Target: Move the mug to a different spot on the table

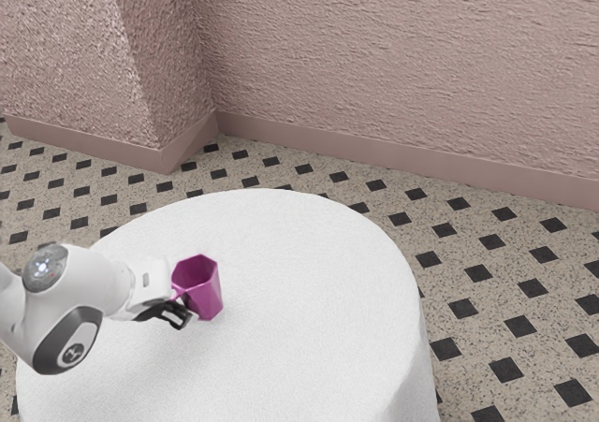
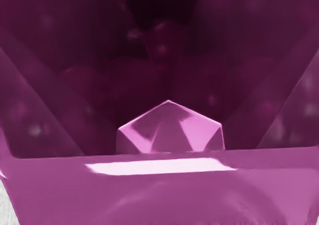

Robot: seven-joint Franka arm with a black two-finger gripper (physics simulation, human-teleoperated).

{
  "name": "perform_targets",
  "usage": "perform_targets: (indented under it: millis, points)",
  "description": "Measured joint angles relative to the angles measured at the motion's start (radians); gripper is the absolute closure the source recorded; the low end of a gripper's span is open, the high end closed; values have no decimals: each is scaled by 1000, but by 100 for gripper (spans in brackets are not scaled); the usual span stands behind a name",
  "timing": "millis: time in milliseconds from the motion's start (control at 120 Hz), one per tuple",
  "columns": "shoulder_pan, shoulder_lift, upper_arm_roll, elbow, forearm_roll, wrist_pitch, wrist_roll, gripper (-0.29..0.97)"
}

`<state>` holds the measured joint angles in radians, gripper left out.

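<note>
- wall (image 1: 402, 57): pink, rough plaster, with a jutting corner at the exterior view's left and a darker baseboard (image 1: 393, 155) along the bottom
- floor (image 1: 505, 254): speckled beige tile with small black diamonds, running all round the table
- table (image 1: 309, 328): round, white, plain top; it takes up the lower middle of the exterior view
- arm (image 1: 75, 300): white with grey joint caps, comes in from the exterior view's lower left and lies low over the table's left part, reaching toward the exterior view's right
- mug (image 1: 198, 286): magenta, faceted sides, about upright with the opening up; it's over the left part of the table in the exterior view, well in from the edge and right at the end of the arm; can't tell if its base touches the top or is just clear of it
- wrist view: looks straight into the mug (image 2: 169, 135) from very close: dark faceted inside, a lighter faceted bump in the middle, a bright rim band across the near side, and a sliver of white table at one corner
- gripper (image 1: 182, 308): black, hard against the mug's side nearest the arm, low on the wall; released or grasping the mug: can't tell from these pictures
</note>
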<state>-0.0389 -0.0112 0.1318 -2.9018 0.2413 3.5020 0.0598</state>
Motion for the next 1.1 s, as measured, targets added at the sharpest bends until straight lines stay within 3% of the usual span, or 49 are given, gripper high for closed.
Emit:
perform_targets:
  millis: [192,242,350,558,675,850,1100]
  points:
    - [9,11,-14,-5,-1,4,3,77]
    - [-32,19,25,-5,-1,5,4,77]
    - [-38,34,28,-3,-2,6,6,77]
    - [-41,47,16,5,28,0,-4,37]
    - [-42,55,16,4,34,-3,-14,21]
    - [-35,57,20,-12,37,-4,-33,9]
    - [-13,13,28,-31,37,-8,-56,3]
